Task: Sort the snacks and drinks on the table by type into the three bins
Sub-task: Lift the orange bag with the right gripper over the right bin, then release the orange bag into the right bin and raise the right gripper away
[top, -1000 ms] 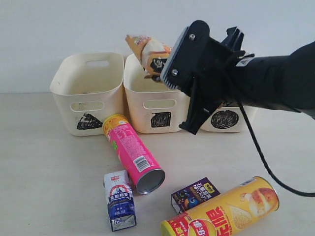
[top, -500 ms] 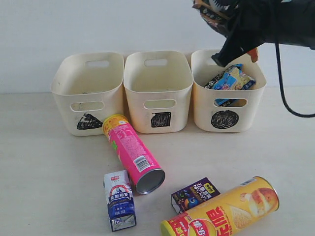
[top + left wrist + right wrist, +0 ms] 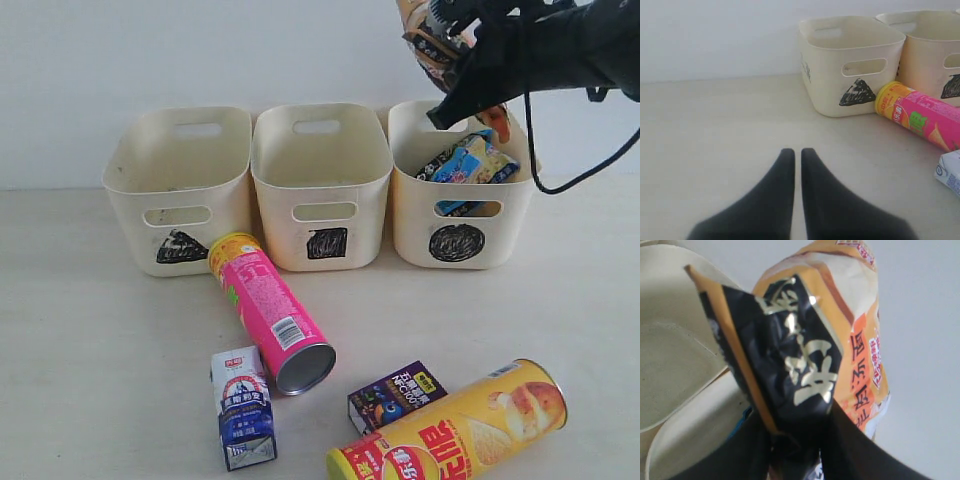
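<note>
Right end effector [image 3: 452,62]: narrow, closed on the orange-black packet [image 3: 428,38]. It pinches the packet around its middle; one part stands up beyond the fingers, and the orange end hangs out below the gripper.
Orange-black packet, place: in the air, high above the circle bin [image 3: 415,235], over the side of that bin that is next to the square bin [image 3: 300,240].
Left end effector [image 3: 797,161]: fingers pressed together, holding nothing, well above a bare part of the counter [image 3: 100,380].
Circle bin, content: a blue-white packet [image 3: 470,165] stands up inside, almost as high as the rim.
Other bins: the square bin and the triangle bin [image 3: 130,215] seem empty.
On the counter: pink chip tube [image 3: 265,300], yellow chip tube [image 3: 460,425], blue-white carton [image 3: 243,405], purple carton [image 3: 395,395].
Step, as I judge: drop of the packet into the circle bin.
Risk 1: a release here can hit the rim or fall into the square bin, because the packet hangs near the shared edge.
Risk 2: the thin foil grip may slip too early.
Risk 3: the packet may land on the standing blue-white packet and slide out over the wall.
</note>
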Robot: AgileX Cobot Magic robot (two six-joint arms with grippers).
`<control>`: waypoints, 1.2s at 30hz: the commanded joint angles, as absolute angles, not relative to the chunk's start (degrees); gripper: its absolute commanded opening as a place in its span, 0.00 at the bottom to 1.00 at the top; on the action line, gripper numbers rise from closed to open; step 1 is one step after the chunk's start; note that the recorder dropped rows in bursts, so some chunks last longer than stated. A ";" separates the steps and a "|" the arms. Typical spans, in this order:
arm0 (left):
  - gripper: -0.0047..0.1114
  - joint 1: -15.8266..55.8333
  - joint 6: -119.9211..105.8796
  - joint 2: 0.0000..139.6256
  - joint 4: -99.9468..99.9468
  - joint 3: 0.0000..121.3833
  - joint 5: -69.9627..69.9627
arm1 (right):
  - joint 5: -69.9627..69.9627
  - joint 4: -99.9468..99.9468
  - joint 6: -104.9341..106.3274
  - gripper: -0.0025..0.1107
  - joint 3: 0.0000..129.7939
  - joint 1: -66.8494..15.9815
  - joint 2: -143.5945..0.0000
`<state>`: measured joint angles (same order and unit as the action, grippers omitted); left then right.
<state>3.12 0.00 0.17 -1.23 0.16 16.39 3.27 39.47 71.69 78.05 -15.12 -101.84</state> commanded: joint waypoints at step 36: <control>0.08 2.94 -0.42 0.00 -0.92 0.00 16.31 | 19.43 45.95 64.12 0.66 88.03 -13.80 -103.77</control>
